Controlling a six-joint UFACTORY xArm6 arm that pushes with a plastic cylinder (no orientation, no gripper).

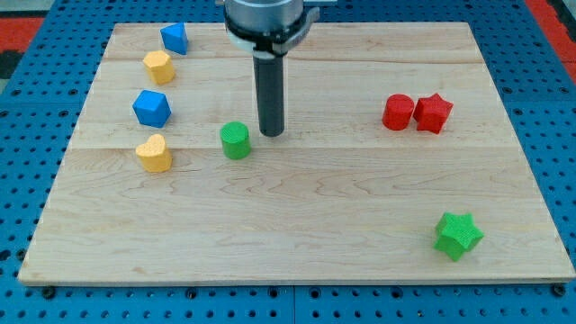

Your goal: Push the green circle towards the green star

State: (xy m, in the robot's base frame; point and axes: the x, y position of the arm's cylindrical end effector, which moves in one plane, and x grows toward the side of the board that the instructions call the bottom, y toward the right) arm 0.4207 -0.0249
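Wooden board [297, 243]: light planks on a blue pegboard base [36, 54]. Rod, no gripper fitted: my tip [271, 134] rests just to the view's right of the green circle [236, 140], slightly above it, near but apart. Green circle: upright cylinder, left of centre. Green star [458, 235]: bottom right, well apart, bare board between. Red circle [398, 112] touching red star [433, 112], right. Left column: blue block [175, 38], yellow block [158, 67], blue block [151, 108], yellow heart [154, 153].
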